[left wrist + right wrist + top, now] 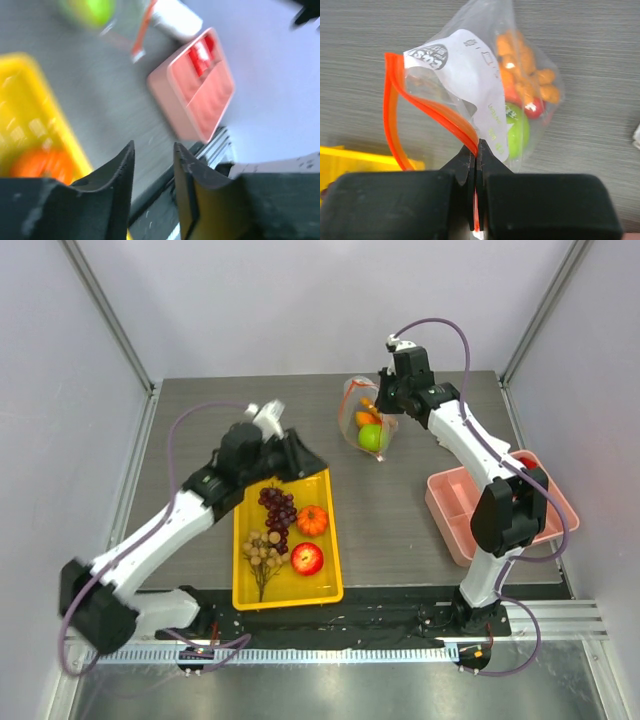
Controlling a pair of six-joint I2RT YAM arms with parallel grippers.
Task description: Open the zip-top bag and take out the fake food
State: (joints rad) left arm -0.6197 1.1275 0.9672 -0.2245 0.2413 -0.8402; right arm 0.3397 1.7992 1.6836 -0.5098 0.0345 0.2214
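**Overhead view.** The bag [368, 420] lies at 1 o'clock from the table centre, with the right claw [386, 398] at its rim. The left claw [300, 462] hangs over the 12 o'clock end of the yellow tray [238, 560].

**Left wrist view.** Blurred. The left claw [152, 150] stands partly apart, apparently empty.

**Right wrist view.** The right claw [476, 150] is pinched shut on the bag's orange strip [395, 110]. A green apple [517, 135] sits inside.

**Handling.** The film is probably thin, limp and slippery. Grip the stiffer strip, taking the free lip at 9 o'clock.
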